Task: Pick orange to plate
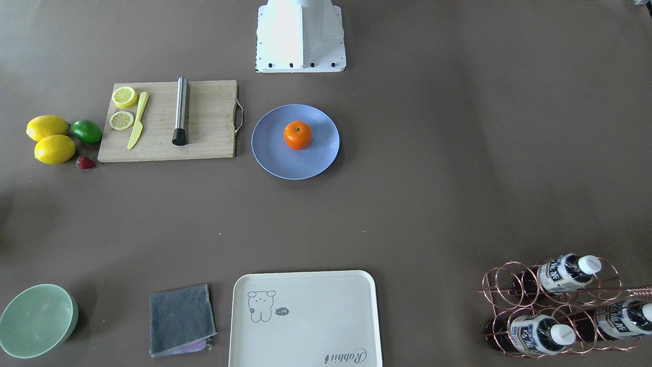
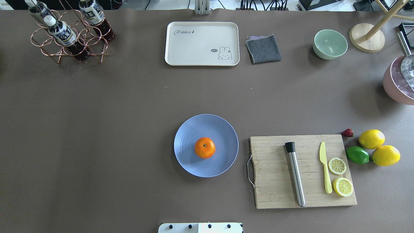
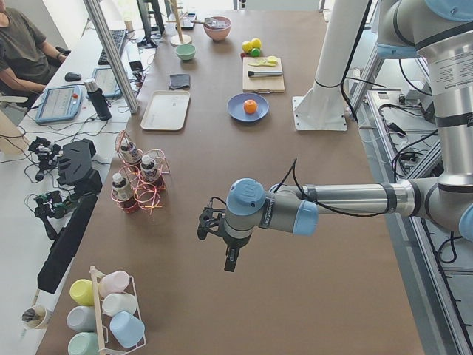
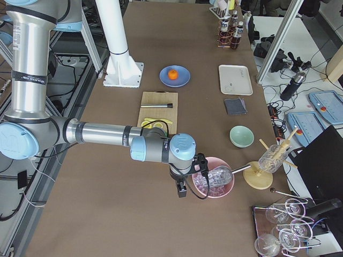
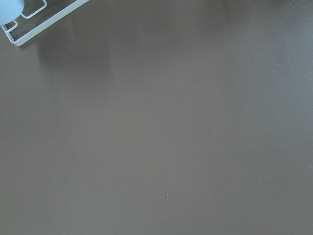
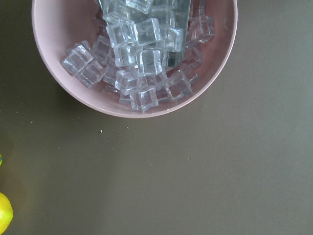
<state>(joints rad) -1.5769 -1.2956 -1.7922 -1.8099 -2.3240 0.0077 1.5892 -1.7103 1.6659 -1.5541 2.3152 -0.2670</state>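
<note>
The orange (image 2: 204, 147) rests near the middle of the pale blue plate (image 2: 187, 134), stem dimple up; it also shows as the orange (image 1: 297, 135) on the plate (image 1: 318, 153) in the front-facing view. Nothing touches either. Both arms hang far off at the table's ends and show only in the side views. My left gripper (image 3: 205, 223) hovers over bare table near the bottle rack. My right gripper (image 4: 200, 165) hovers by the pink ice bowl (image 4: 214, 184). I cannot tell whether either one is open or shut.
Right of the plate lies a wooden cutting board (image 2: 275, 187) with a steel muddler (image 2: 296, 176), yellow knife and lemon slices. Two lemons (image 2: 372, 138), a lime (image 2: 357, 155) and a strawberry sit beyond it. A cream tray (image 2: 202, 43), grey cloth, mint bowl (image 2: 330, 43) and bottle rack (image 2: 69, 35) line the far edge.
</note>
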